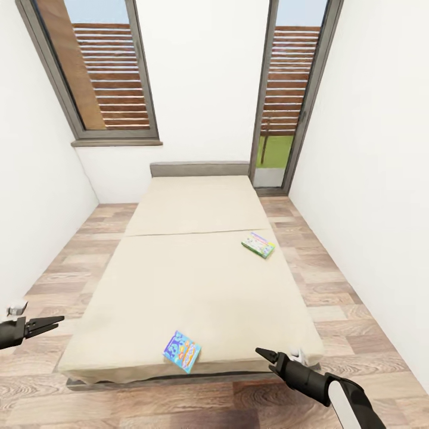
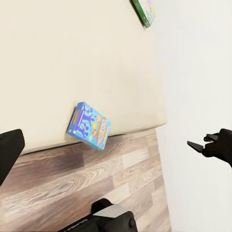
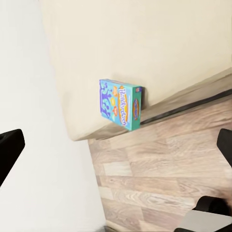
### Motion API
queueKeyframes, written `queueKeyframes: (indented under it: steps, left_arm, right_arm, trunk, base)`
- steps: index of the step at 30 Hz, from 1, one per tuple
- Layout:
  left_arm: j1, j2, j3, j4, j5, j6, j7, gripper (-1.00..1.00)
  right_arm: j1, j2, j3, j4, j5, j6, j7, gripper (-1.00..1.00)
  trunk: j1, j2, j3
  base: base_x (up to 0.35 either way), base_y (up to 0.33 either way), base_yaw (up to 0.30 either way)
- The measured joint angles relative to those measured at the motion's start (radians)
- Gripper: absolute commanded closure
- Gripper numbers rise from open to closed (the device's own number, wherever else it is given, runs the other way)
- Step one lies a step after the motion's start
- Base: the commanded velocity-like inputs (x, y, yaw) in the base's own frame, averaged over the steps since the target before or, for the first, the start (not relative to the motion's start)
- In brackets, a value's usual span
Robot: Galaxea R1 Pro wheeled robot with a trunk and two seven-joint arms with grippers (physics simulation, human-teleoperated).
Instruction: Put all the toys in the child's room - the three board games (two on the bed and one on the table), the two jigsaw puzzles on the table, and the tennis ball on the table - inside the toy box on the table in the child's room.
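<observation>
On the bed point(image 1: 196, 268), at its near edge, lies a blue game box point(image 1: 182, 351) with a corner just over the rim; its orange-and-yellow logo reads 'Balderdash'. A second box point(image 1: 258, 244), white with green edges, rests farther up near the bed's right side, print illegible. Wood floor point(image 1: 310, 280) runs as strips along both sides of the bed and across its foot, bounded by white walls. The left claw point(image 1: 58, 322) hangs beside the bed's near left corner, fingers spread apart. The right claw point(image 1: 260, 352) hovers at the near right corner; it is parted.
</observation>
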Motion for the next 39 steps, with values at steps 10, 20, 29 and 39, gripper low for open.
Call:
queueKeyframes:
  steps: [10,20,29,39]
  left_arm:
    - [0.0,0.0,-0.001,0.0,0.0,0.0,0.0,-1.0]
    - [0.0,0.0,-0.001,0.0,0.0,0.0,0.0,-1.0]
    - [0.0,0.0,-0.001,0.0,0.0,0.0,0.0,-1.0]
    - [0.0,-0.001,-0.001,0.0,0.0,0.001,0.0,-1.0]
  right_arm:
    - [0.0,0.001,-0.001,0.002,-0.006,-0.005,0.0,-1.0]
    - [-0.001,0.013,0.0,0.024,-0.011,-0.001,0.001,-1.0]
    - [-0.003,0.026,0.001,0.03,-0.011,0.001,0.004,-1.0]
    - [-0.003,0.029,0.001,0.029,-0.01,-0.002,0.012,-1.0]
  trunk:
    - [0.0,0.0,0.0]
    - [0.0,0.0,0.0]
    - [0.0,0.0,0.0]
    - [0.0,0.0,0.0]
  base:
    - [-0.014,0.045,0.0]
    - [-0.01,0.037,0.0]
    - [-0.03,0.122,0.0]
    - [-0.004,0.1,0.0]
